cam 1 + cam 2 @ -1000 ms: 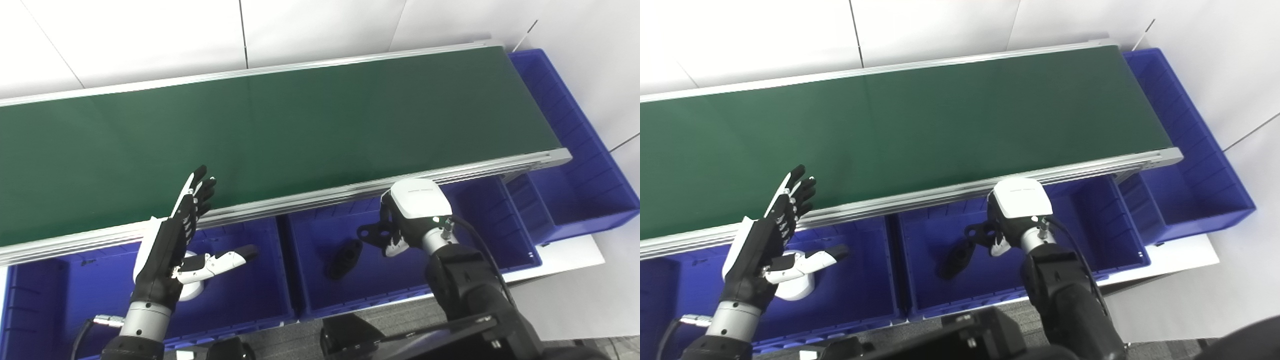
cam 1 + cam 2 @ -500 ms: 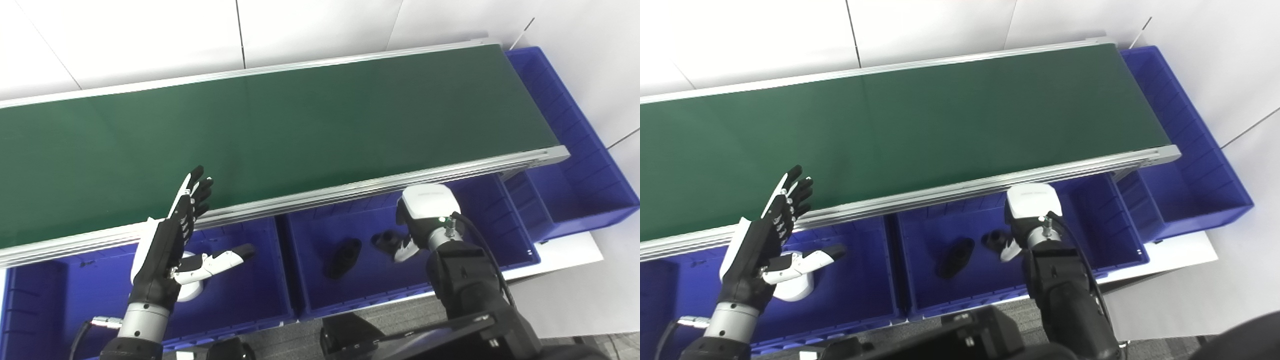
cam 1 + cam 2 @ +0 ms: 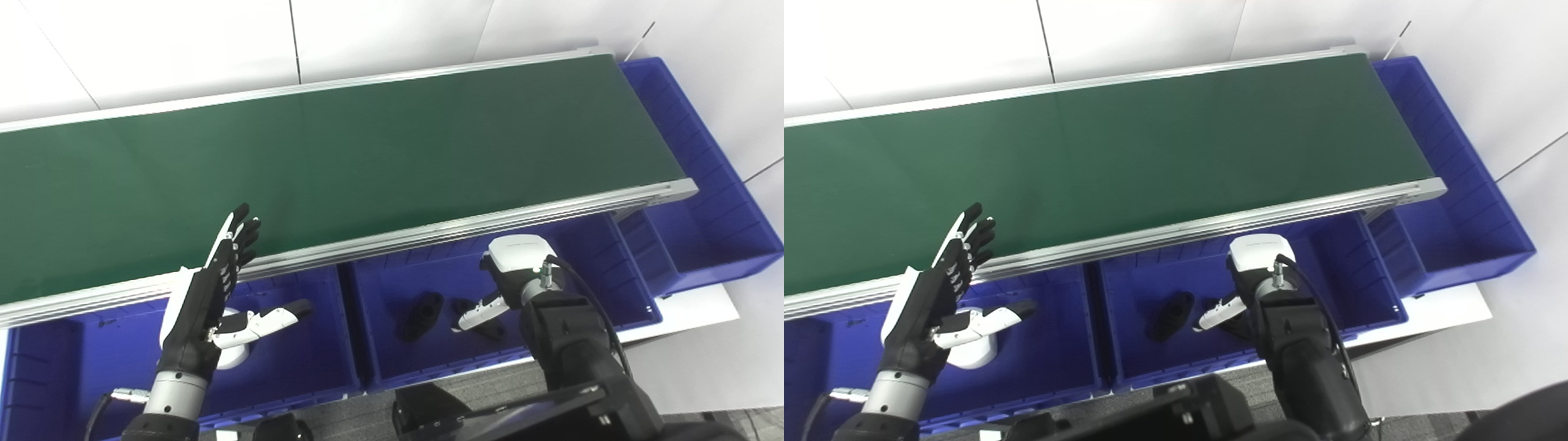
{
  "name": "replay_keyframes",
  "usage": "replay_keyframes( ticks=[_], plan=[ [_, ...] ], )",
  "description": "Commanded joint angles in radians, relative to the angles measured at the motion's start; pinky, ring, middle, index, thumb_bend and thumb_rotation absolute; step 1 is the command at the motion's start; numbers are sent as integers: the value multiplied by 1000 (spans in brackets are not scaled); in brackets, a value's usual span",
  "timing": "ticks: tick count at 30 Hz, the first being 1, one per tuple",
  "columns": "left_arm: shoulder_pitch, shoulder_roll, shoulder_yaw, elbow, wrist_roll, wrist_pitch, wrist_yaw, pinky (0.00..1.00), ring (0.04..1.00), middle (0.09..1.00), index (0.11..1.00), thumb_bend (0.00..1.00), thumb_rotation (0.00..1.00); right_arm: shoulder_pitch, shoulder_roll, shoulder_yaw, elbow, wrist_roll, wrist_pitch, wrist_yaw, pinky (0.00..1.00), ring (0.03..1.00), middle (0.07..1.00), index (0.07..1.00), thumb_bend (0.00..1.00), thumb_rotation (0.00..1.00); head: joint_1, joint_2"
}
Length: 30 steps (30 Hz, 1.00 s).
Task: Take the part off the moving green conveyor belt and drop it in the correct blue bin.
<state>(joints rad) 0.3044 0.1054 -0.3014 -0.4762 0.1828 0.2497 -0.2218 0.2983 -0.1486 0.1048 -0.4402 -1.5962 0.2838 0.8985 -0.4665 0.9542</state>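
Observation:
The green belt (image 3: 367, 153) carries no part. My right hand (image 3: 517, 264) is low inside the middle blue bin (image 3: 603, 288), palm down, with its thumb (image 3: 481, 312) stretched out to the left and holding nothing. A small black part (image 3: 462, 304) lies on the bin floor by the thumb tip, partly hidden under it. A second black part (image 3: 421, 309) lies to its left in the same bin. My left hand (image 3: 211, 300) is open, fingers pointing up over the belt's near rail, above the left blue bin (image 3: 300, 367).
A white round part (image 3: 974, 352) lies in the left bin under my left hand. A long blue bin (image 3: 704, 233) stands at the belt's right end. The aluminium rail (image 3: 429, 236) runs between belt and bins.
My right hand lowered the black part into the middle bin and opened, leaving it on the bin floor. My left hand has barely moved.

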Motion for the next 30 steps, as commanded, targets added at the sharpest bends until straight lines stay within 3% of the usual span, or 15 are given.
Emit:
replay_keyframes(
  ticks=[1, 3, 4, 6, 9, 12, 14, 15, 16, 17, 18, 19, 22, 25, 30],
  plan=[
    [-10, -4, -6, -15, 3, -24, 6, 920, 946, 947, 982, 669, 269, 7, -17, 1, -59, 44, -39, 4, 705, 691, 693, 792, 1000, 673, 15, -8],
    [-6, -6, -10, -5, 7, -39, 10, 922, 946, 948, 982, 667, 268, 23, -13, 1, -94, 97, -41, 14, 519, 606, 647, 779, 970, 650, 40, -17],
    [-3, -9, -14, 6, 8, -52, 13, 923, 946, 948, 982, 666, 268, 38, -3, -2, -133, 136, -33, 31, 472, 585, 637, 777, 961, 644, 96, -38],
    [6, -14, -23, 22, 11, -70, 19, 924, 945, 948, 981, 662, 259, 59, 14, -1, -232, 207, -18, 91, 439, 589, 661, 776, 902, 649, 142, -59],
    [23, -21, -43, 42, 23, -93, 26, 942, 953, 955, 980, 663, 242, 86, 56, 5, -401, 315, 8, 188, 371, 490, 578, 726, 824, 705, 214, -96],
    [39, -26, -63, 74, 39, -130, 39, 923, 959, 961, 979, 659, 222, 127, 99, 6, -485, 426, 12, 163, 317, 408, 498, 650, 782, 670, 269, -137],
    [48, -30, -75, 97, 47, -150, 46, 924, 962, 964, 978, 659, 217, 178, 145, -2, -495, 548, 2, 52, 319, 406, 493, 613, 772, 627, 296, -165],
    [52, -31, -84, 112, 60, -156, 49, 925, 963, 966, 977, 661, 216, 248, 221, -28, -391, 776, -180, -191, 320, 406, 493, 597, 768, 604, 317, -196],
    [55, -32, -89, 122, 70, -160, 51, 921, 962, 966, 974, 664, 228, 297, 276, -45, -312, 941, -317, -369, 316, 395, 481, 560, 700, 582, 317, -196],
    [57, -34, -96, 138, 80, -169, 55, 919, 961, 967, 973, 666, 235, 327, 322, -59, -192, 1084, -514, -534, 314, 389, 475, 540, 666, 571, 333, -226],
    [58, -36, -101, 154, 91, -178, 60, 901, 952, 960, 971, 677, 257, 336, 339, -61, -96, 1161, -652, -647, 358, 417, 503, 564, 576, 642, 339, -239],
    [58, -38, -104, 166, 97, -187, 65, 893, 947, 956, 969, 682, 262, 332, 336, -56, -44, 1182, -716, -697, 371, 427, 512, 573, 558, 668, 344, -249],
    [60, -45, -115, 201, 126, -214, 83, 853, 919, 938, 953, 701, 256, 304, 294, -46, 68, 1195, -754, -814, 428, 489, 552, 586, 531, 742, 376, -292],
    [63, -51, -117, 215, 133, -221, 89, 851, 915, 932, 938, 709, 219, 291, 279, -51, 154, 1255, -754, -833, 476, 550, 633, 642, 549, 748, 385, -301],
    [64, -41, -120, 236, 134, -237, 101, 805, 893, 916, 923, 728, 215, 260, 205, 26, 258, 1269, -754, -946, 538, 636, 711, 687, 552, 743, 398, -349]
  ],
)
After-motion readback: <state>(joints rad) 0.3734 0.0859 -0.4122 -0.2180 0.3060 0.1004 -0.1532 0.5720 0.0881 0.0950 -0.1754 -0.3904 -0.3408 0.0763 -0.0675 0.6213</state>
